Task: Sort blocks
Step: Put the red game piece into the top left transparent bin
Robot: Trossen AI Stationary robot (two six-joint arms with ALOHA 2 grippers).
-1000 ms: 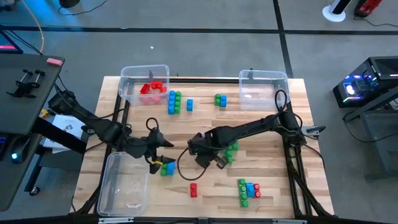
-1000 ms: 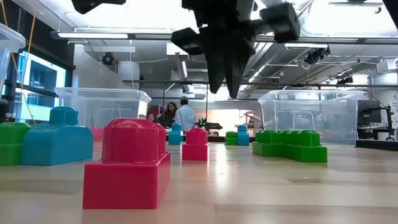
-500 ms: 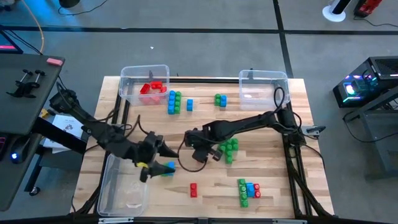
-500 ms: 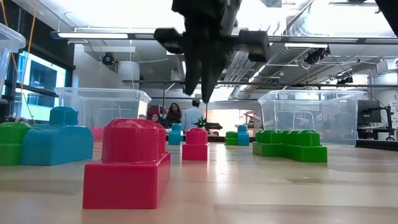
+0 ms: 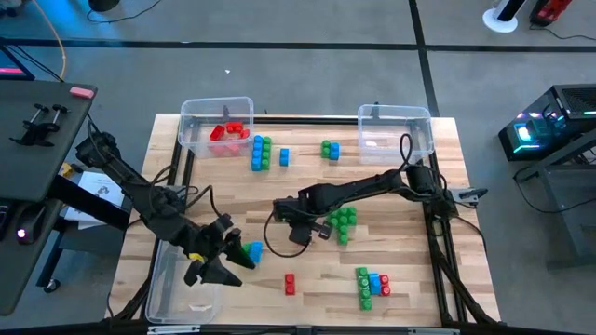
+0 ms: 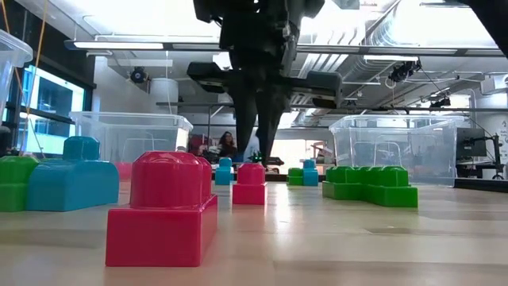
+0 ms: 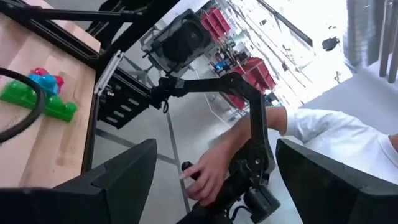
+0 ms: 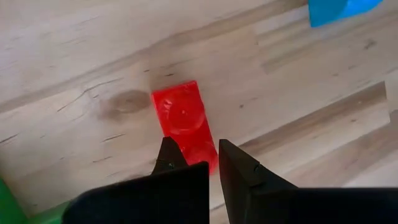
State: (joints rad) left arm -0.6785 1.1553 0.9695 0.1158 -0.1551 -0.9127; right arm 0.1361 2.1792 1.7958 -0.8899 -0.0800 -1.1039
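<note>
A wooden table [image 5: 410, 270] stands on a grey floor, with three clear bins on it: one at the far left corner [image 5: 192, 121] holding red blocks [image 5: 228, 131], one at the far right corner [image 5: 421, 119], and one at the near left edge [image 5: 166, 279]. Beyond the table the low view shows a bright workshop with a person standing far back.

The rest of the blocks lie loose on the wood. A blue and green group [image 5: 262, 153] sits just beside the far left bin, and a green and blue pair [image 5: 331, 149] lies near the far right bin. A green cluster [image 5: 345, 224] rests mid-table. A single red block [image 5: 290, 284] lies toward the near edge, and a green, blue and red cluster [image 5: 372, 283] lies to its right. A blue and green piece [image 5: 251, 251] sits just beside the left arm.

The left gripper [image 5: 216, 271] hangs over the inner rim of the near left bin, its fingers [image 7: 124, 180] spread wide with nothing between them.

The right gripper [image 8: 213, 163] is above mid-table, left of the green cluster, fingers pressed together and empty, pointing down at another red block.
</note>
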